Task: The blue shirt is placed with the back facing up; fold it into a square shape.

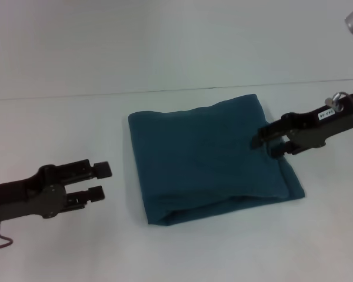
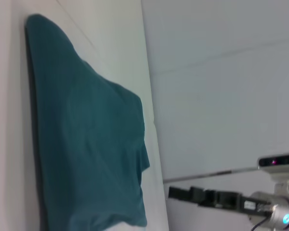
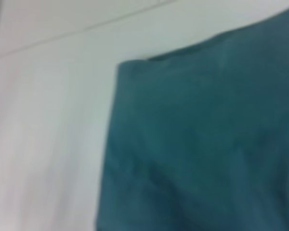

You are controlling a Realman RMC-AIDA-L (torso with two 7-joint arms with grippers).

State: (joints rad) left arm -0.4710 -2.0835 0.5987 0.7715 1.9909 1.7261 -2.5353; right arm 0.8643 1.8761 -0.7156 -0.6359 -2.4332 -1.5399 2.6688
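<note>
Folded blue shirt (image 1: 209,158) shows no readable lettering.

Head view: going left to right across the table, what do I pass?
Left pincer, open and clear of the cloth → the blue shirt, folded into a rough square → right pincer over the shirt's right edge.

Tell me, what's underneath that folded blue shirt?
The blue shirt lies folded into a rough square on the white table, with its own layers stacked underneath. Anything else beneath is covered. The right hand hovers at its edge; the left hand waits beside it.
</note>
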